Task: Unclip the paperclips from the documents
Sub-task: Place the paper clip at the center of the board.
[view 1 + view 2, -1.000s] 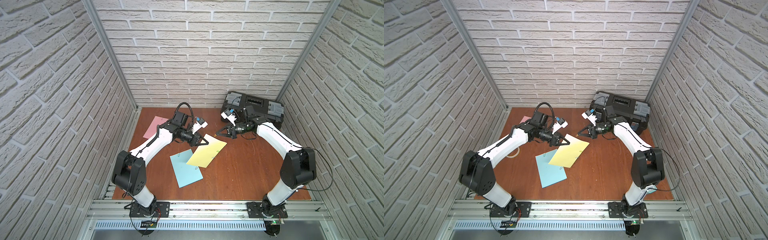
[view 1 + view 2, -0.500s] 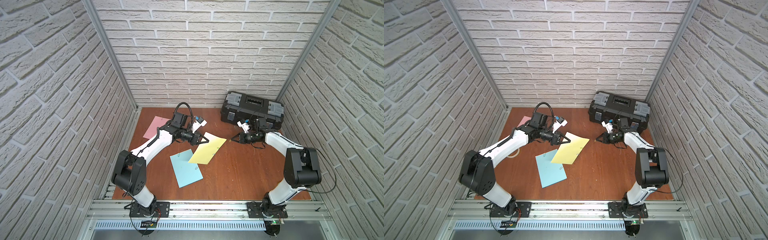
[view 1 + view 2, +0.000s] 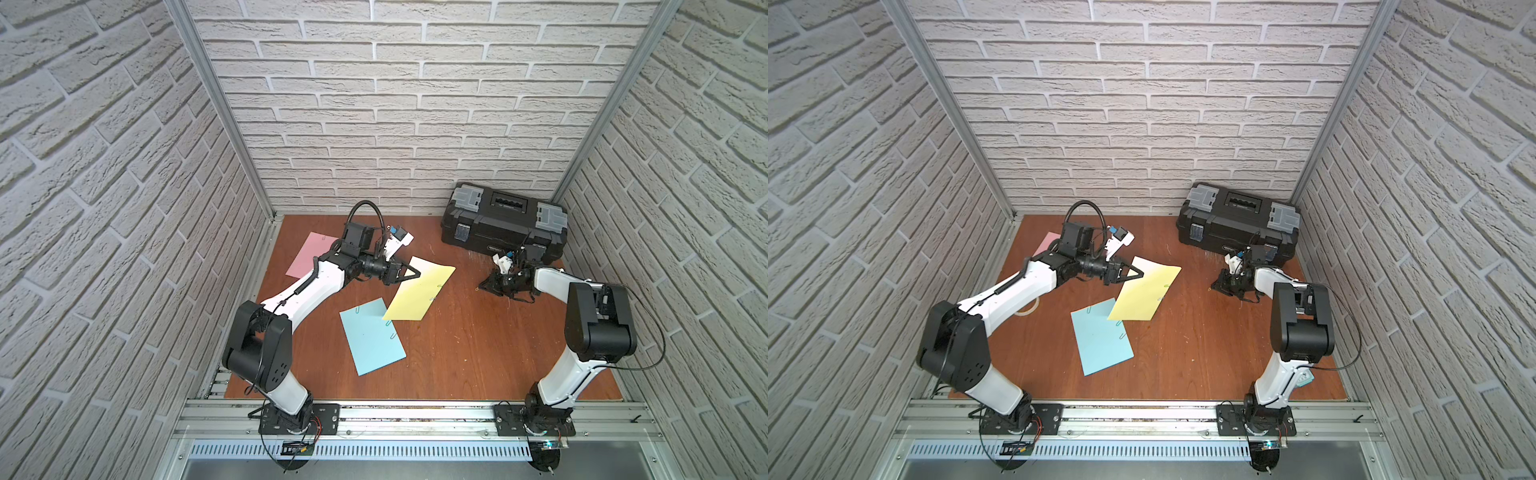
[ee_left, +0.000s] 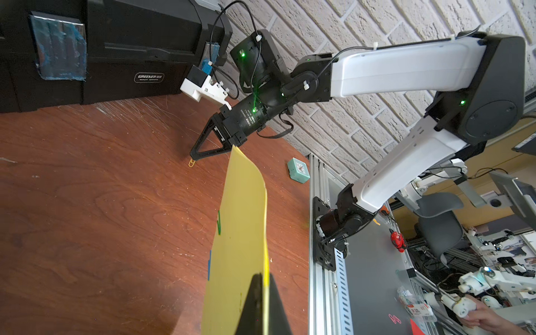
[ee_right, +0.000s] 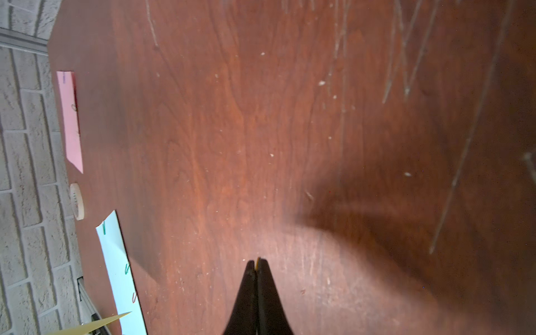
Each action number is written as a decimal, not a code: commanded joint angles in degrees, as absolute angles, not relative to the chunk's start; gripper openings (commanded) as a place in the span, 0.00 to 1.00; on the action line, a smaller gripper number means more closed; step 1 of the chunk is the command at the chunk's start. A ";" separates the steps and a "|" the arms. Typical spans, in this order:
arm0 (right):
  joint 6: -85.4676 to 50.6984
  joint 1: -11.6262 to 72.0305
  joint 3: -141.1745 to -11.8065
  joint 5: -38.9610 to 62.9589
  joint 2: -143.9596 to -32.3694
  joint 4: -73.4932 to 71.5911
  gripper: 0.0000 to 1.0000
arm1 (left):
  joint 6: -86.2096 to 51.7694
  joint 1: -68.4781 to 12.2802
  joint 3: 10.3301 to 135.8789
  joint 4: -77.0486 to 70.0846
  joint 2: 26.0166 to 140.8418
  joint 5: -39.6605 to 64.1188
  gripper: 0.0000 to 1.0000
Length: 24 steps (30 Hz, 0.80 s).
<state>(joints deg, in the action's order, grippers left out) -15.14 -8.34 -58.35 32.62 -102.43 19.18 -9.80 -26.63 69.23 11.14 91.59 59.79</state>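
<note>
1. Left fingers (image 4: 252,313): clamped on a corner of the yellow sheet (image 3: 419,293), that end raised off the surface (image 3: 478,353)
2. Right fingers (image 5: 245,301): pinched on a yellow paperclip (image 4: 191,163), low over the surface near the toolbox (image 3: 503,224)
3. Yellow sheet: green paperclip (image 4: 219,223) on one edge; near corner overlaps blue sheet (image 3: 372,336)
</note>
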 commanded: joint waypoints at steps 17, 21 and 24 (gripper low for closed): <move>-13.81 -8.44 -60.23 25.57 -100.85 25.62 0.42 | -17.70 -25.13 66.45 -2.84 89.82 61.11 0.00; -12.97 -7.92 -60.12 26.49 -98.87 26.06 0.44 | -18.64 -24.54 66.35 -4.25 89.82 61.74 0.00; -12.25 -7.43 -59.95 27.39 -96.90 26.19 0.46 | -19.82 -23.96 66.09 -5.93 89.94 62.26 0.00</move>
